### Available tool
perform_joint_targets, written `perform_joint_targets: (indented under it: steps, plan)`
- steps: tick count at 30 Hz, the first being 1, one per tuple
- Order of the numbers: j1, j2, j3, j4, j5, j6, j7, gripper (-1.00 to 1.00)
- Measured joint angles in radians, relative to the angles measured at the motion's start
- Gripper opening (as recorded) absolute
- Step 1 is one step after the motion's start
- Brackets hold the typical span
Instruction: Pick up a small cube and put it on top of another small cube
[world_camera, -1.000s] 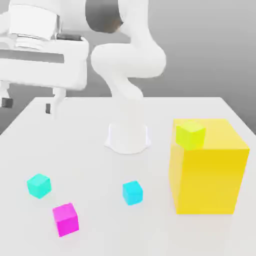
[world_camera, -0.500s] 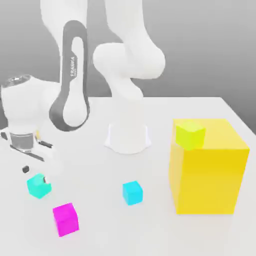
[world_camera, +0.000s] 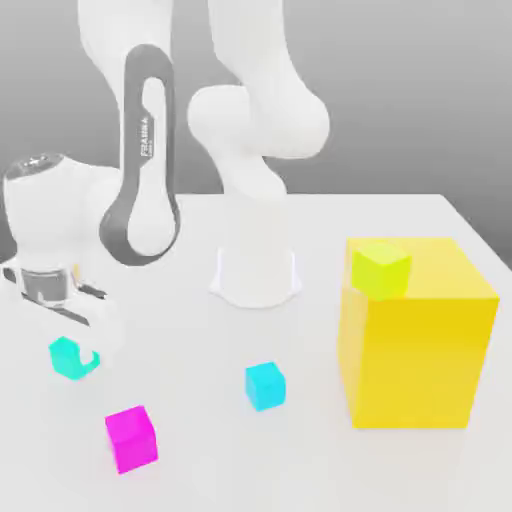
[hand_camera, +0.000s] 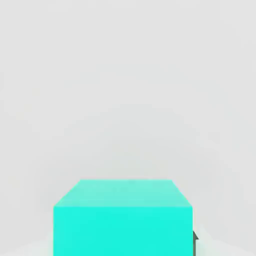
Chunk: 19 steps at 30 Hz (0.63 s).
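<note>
The turquoise cube (world_camera: 66, 356) is held just above the white worktop (world_camera: 190, 450) at the exterior view's left, with the gripper (world_camera: 72, 352) lowered over it and its jaws clamped on the cube's sides. Near it lie a magenta cube (world_camera: 132, 438) and a blue cube (world_camera: 265, 385); well apart, a yellow-green cube (world_camera: 380, 268) rests atop a large yellow block (world_camera: 420, 350)

A large yellow block (world_camera: 418, 335) stands on a white table (world_camera: 400, 470), at the exterior view's right.

The block rests squarely on the tabletop, its front face toward the camera and its upper surface in view. The table's pale surface spreads wide around it, meeting a plain gray backdrop (world_camera: 420, 90) along its far edge.
</note>
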Motion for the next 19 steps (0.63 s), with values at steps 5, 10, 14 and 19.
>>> perform_joint_targets:
  steps: [5,10,14,19]
  plan:
    - [0.117,-0.043,0.047,0.060,-0.056,-0.100,0.226,-1.00]
    - [0.236,-0.066,0.102,0.133,-0.078,-0.195,0.451,-1.00]
    - [0.257,0.022,0.117,0.159,-0.045,-0.133,0.487,-1.00]
    - [0.243,0.114,0.138,0.164,-0.007,-0.048,0.463,1.00]
